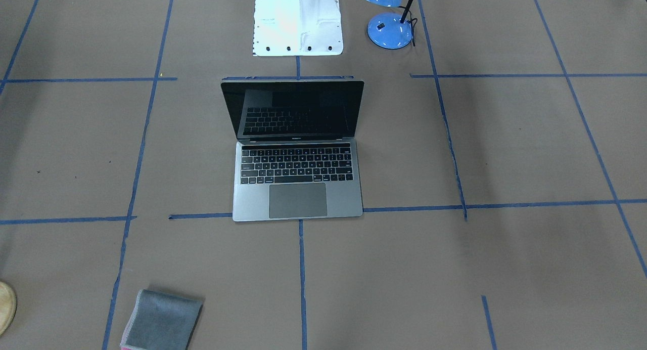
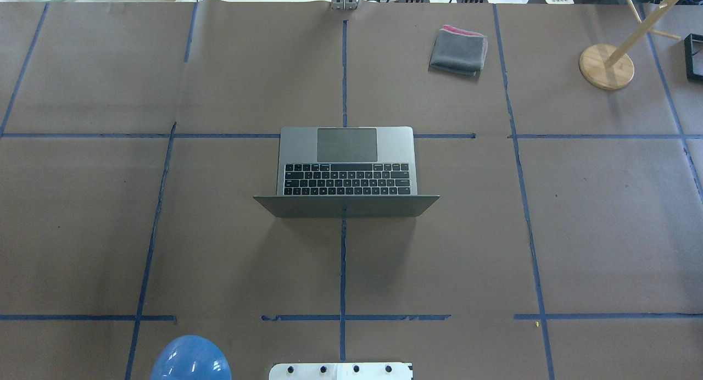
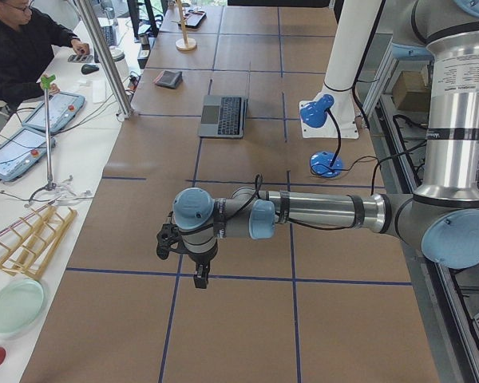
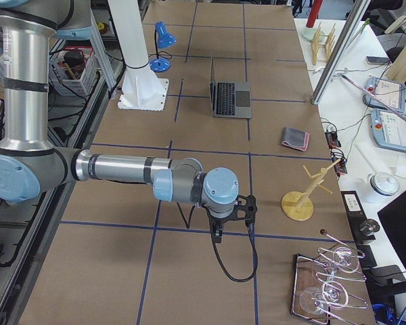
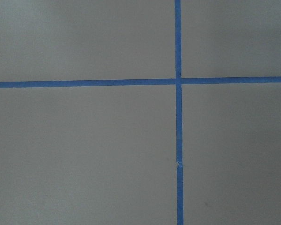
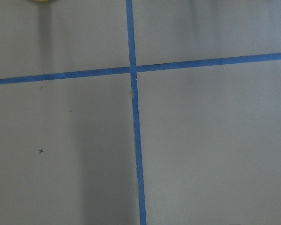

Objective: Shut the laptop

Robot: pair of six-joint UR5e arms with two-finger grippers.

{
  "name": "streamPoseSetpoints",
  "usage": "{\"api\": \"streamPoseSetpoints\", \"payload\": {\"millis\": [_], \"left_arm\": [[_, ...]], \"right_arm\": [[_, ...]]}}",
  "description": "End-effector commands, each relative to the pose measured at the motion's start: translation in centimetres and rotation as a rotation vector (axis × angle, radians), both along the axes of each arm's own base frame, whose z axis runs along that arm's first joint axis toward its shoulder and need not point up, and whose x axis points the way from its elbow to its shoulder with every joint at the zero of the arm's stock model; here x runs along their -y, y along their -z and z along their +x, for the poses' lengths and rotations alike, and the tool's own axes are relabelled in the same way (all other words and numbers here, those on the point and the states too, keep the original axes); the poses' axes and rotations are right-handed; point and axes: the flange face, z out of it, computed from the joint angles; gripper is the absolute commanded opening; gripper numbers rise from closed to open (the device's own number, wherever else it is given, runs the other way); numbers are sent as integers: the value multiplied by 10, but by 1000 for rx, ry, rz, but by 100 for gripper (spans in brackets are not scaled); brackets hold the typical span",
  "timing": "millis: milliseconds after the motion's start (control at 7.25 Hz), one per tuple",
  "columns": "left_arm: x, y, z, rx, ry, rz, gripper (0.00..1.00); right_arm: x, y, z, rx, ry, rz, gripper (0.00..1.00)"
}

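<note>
Grey metal laptop lies open at the middle of the desk, which is covered in brown paper. Its dark screen stands near upright on the side towards the robot and mirrors the black keyboard. The trackpad lies on the side away from the robot. The front edge of the laptop sits along a line of blue tape, and a second tape line runs under the laptop's centre.

The white pedestal of the robot stands just behind the lid. A blue lamp stands beside the pedestal, on the robot's left. A folded grey cloth with a pink edge lies well apart from the laptop, at the far side of the desk towards the robot's right. A wooden stand on a round base is farther out on that same side.

The left end effector hangs above a tape crossing near the desk's left end, well apart from the laptop. The right end effector hangs likewise near the right end. Each shows only in a side view, and neither wrist view shows any fingers, but both are open.
</note>
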Motion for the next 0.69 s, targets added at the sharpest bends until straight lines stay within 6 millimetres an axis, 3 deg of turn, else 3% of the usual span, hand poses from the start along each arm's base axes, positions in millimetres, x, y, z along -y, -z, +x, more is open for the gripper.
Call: {"api": "streamPoseSetpoints", "payload": {"millis": [0,276,414,552], "left_arm": [[1,52,1,0,6,70,100],[-24,148,4,-2,4,60,100],[-35,205,29,-26,41,40,100],[-47,249,70,-50,55,18,100]], "right_arm": [[1,7,0,-1,-1,13,100],[2,26,0,4,-2,46,100],[3,33,0,0,-2,57,100],[5,34,-4,-4,7,61,100]]}}
